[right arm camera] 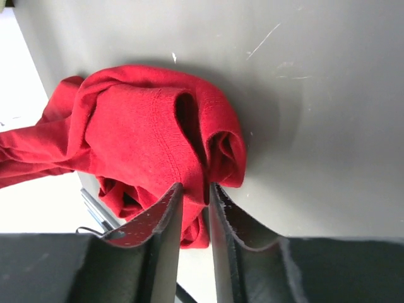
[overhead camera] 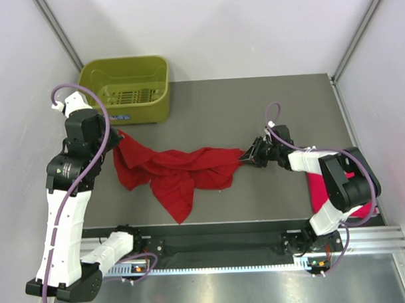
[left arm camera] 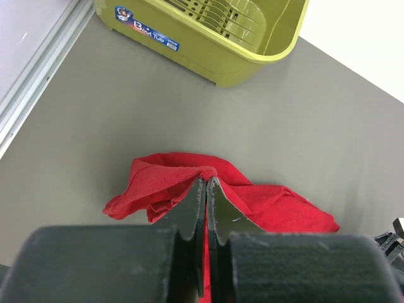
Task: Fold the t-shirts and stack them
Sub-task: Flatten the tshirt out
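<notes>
1. The deep red t-shirt (overhead camera: 173,171) lies stretched and crumpled across the middle of the grey table (overhead camera: 254,103), between the two grippers.
2. The left gripper (overhead camera: 117,138) pinches the shirt's left end, its jaws pressed together on a fold of cloth (its wrist view shows almost no gap).
3. The right gripper (overhead camera: 248,154) is closing on the opposite end, its jaws narrowly apart with bunched fabric between them.
4. The brighter pinkish red t-shirt (overhead camera: 315,191) sits at the table's right edge, partly hidden by the right arm (overhead camera: 340,180).
5. An olive-green basket (overhead camera: 127,87) stands at the far left corner.
</notes>
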